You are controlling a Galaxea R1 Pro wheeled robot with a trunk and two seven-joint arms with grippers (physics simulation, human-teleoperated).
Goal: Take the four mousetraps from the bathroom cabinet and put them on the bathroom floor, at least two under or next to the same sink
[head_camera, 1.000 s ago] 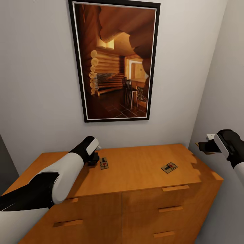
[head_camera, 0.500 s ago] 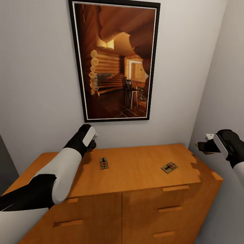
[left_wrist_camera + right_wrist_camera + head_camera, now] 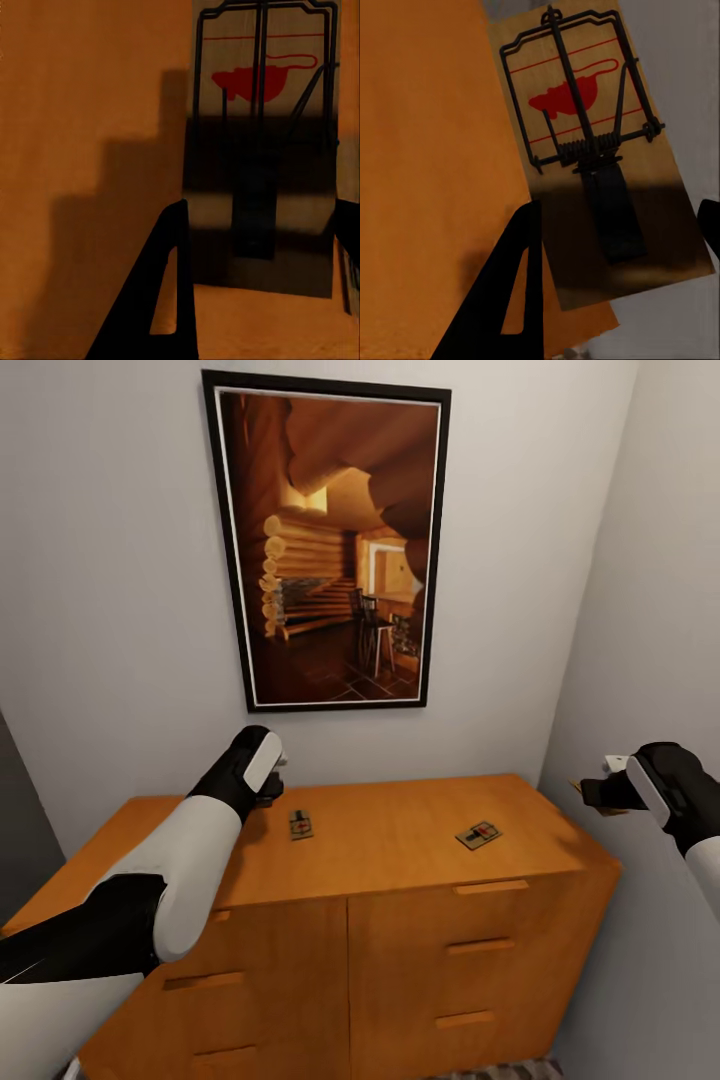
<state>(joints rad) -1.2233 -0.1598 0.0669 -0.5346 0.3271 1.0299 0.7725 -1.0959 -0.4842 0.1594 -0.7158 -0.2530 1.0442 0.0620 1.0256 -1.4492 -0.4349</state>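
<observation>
Orange-brown cabinet (image 3: 400, 840) top bears two mousetraps (image 3: 301, 824) (image 3: 479, 834).

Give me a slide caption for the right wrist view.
Right tool gripping a mousetrap by its lower end, held over the edge of the orange cabinet.

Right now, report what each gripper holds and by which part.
Right gripper: small flat brown wooden mousetrap, pinched at its plain end, away from the red mouse print. Left gripper: another mousetrap, also by its plain end.
</observation>
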